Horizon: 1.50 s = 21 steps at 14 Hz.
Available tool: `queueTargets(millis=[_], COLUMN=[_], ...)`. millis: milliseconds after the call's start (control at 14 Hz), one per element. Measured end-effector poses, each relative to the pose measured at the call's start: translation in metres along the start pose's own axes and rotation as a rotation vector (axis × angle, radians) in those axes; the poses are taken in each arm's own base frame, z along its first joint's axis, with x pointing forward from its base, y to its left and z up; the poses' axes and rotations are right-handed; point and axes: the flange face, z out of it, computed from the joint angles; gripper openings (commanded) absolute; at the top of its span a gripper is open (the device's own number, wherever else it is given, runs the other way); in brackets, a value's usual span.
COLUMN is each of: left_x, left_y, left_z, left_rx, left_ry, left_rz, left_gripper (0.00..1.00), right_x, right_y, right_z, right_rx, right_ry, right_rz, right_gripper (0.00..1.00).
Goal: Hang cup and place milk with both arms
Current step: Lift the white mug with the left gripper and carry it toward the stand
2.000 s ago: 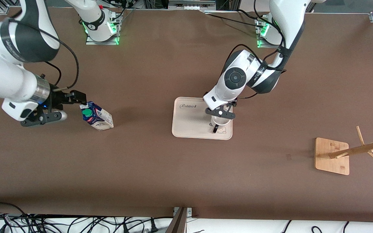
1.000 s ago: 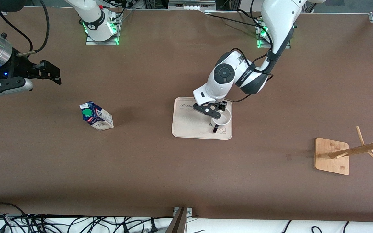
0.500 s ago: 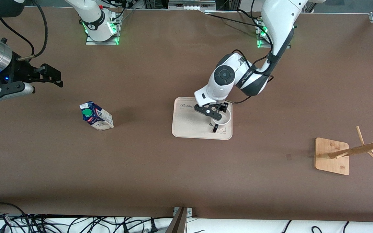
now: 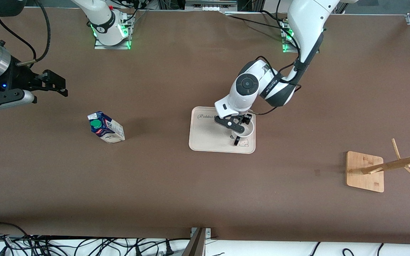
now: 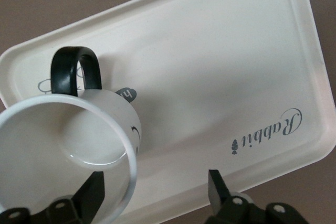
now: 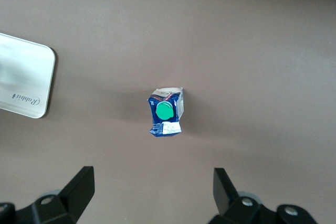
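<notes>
The small white mug with a black loop handle (image 4: 244, 132) stands upright on the cream rectangular tray (image 4: 205, 137) printed "Rabbit", at the tray's end toward the left arm, its handle turned toward the front camera. The left gripper (image 4: 238, 125) is down at the mug's rim; its jaws are apart, with one finger (image 5: 94, 195) inside the mug's mouth and the other finger (image 5: 216, 190) outside the wall, not yet clamped. The dark blue and white gable-top milk carton with a round green cap (image 4: 105, 128) stands on the brown surface (image 4: 176, 192), well apart from the tray toward the right arm's end. The right gripper (image 4: 53, 83) hangs high over the surface, jaws wide apart and empty, the carton below it. A wooden peg rack on a square base (image 4: 365, 170) stands near the left arm's end.
</notes>
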Motion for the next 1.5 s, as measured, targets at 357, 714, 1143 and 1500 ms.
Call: queueTargets(millis=[357, 714, 1143, 1500], left_x=[0.001, 0.008, 0.029, 0.038], left_y=[-0.015, -0.022, -0.030, -0.113], left_z=[0.007, -0.009, -0.095, -0.197], left_rx=[0.014, 0.018, 0.027, 0.037], left_ry=[-0.017, 0.003, -0.054, -0.014], left_rz=[-0.022, -0.036, -0.088, -0.232], left_gripper=[0.00, 0.00, 0.00, 0.00], right_x=[0.001, 0.001, 0.001, 0.001], right_y=[0.000, 0.000, 0.000, 0.001], right_z=[0.001, 0.001, 0.001, 0.001], right_rx=[0.000, 0.000, 0.000, 0.000], right_ry=[-0.001, -0.001, -0.002, -0.002], right_rz=[-0.001, -0.001, 0.001, 0.002], right_gripper=[1.00, 1.00, 1.00, 1.00])
